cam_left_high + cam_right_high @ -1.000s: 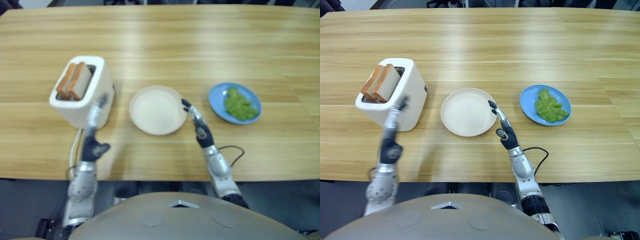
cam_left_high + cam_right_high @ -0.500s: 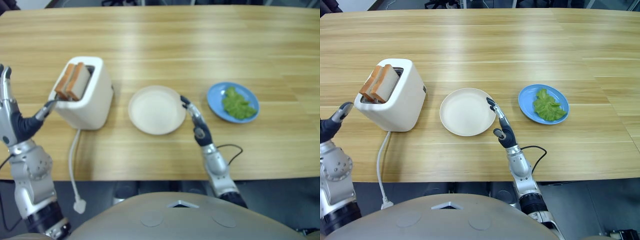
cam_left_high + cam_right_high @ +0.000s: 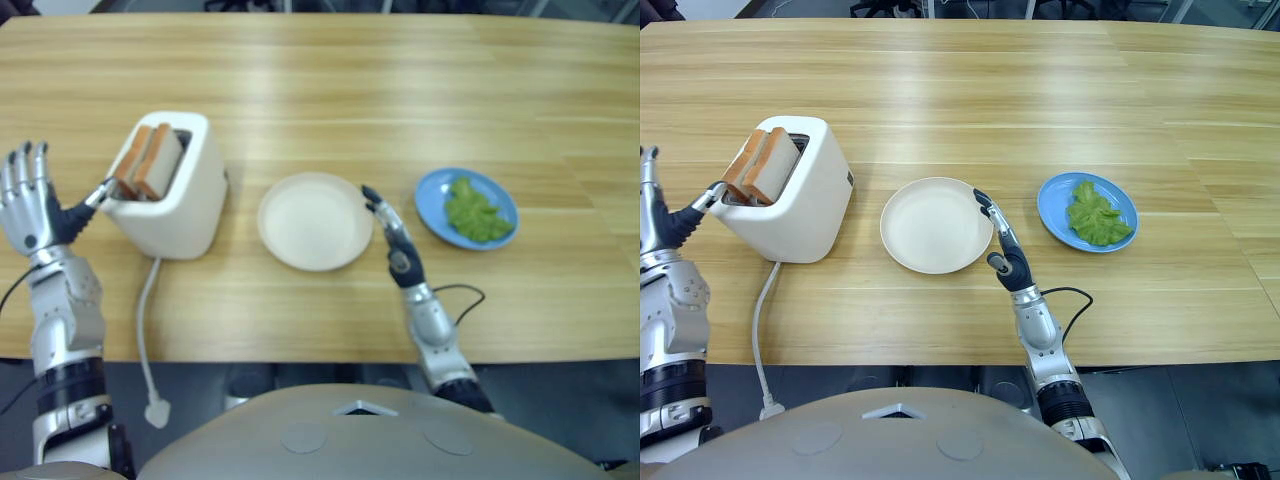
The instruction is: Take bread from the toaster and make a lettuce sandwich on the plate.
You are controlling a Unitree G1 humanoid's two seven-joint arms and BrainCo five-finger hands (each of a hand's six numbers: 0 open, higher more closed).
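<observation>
Left hand spread, empty, just beside toaster. Best: come in from above, pinch outer bread slice near top edge, lift straight up. Right hand flat, empty, beside plate.

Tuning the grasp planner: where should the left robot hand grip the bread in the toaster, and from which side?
Likely the top edge of the bread, from above, pinching across the flat faces. The slices stand upright in the toaster, only their upper parts showing; its walls block the sides. The left robot hand, open, is just left of it.
</observation>
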